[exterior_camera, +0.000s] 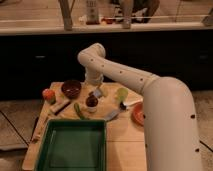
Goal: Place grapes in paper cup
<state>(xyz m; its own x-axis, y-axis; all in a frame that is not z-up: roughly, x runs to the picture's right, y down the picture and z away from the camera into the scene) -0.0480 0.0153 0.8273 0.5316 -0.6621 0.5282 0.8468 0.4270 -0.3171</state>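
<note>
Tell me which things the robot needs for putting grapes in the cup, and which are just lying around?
Needed:
grapes, sitting on the paper cup
gripper, right above them

Just lying around:
dark brown bowl
orange-red fruit
yellow-green cup
green tray
orange plate

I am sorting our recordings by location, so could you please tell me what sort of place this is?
Probably a kitchen or café: a counter carrying bottles behind a wooden table of tableware, where the gripper hangs over the grapes.
</note>
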